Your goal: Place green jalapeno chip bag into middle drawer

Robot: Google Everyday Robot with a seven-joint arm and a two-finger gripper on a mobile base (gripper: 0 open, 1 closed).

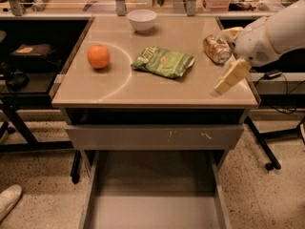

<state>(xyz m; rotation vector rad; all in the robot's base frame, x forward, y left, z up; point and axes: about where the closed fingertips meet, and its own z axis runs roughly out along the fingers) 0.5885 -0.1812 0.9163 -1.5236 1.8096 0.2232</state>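
The tan surface (pixel 109 87) holds the green jalapeno chip bag (pixel 163 61) flat at its middle. The tool (pixel 228 80) hangs at the right edge (apart or together, I cannot tell), probably lining up. Near me, the middle drawer (pixel 152 209) stands open, ready.

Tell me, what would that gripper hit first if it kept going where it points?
Likely the tabletop near its front right corner; the gripper slants down-left there, though depth is unclear.
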